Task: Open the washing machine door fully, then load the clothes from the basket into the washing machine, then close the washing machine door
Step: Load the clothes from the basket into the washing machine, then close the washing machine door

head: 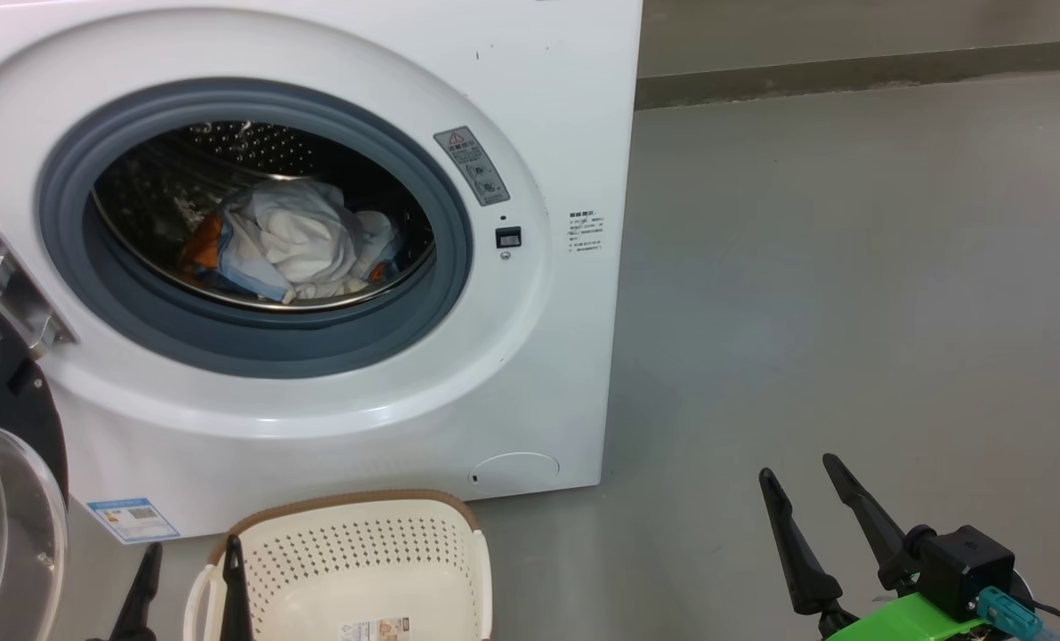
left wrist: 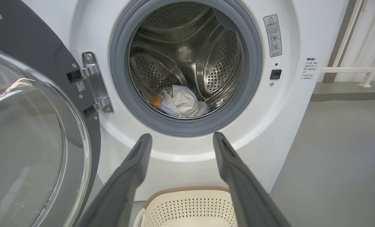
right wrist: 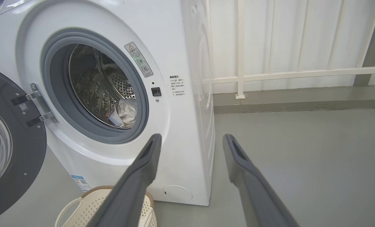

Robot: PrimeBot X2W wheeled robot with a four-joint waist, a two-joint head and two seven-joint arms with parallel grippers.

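The clothes are lying inside the washer, and the basket at six o'clock is looking empty. The door is hanging wide open at eight o'clock, so only closing is remaining. The left gripper and right gripper are standing spread, gripping nothing.

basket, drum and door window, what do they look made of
Basket: cream moulded plastic, matte, with rows of punched holes; its brown rim looks woven, probably plastic too.
Drum: perforated metal, likely stainless steel, shiny with reflections.
Door window: clear glossy bowl, glass or clear plastic.
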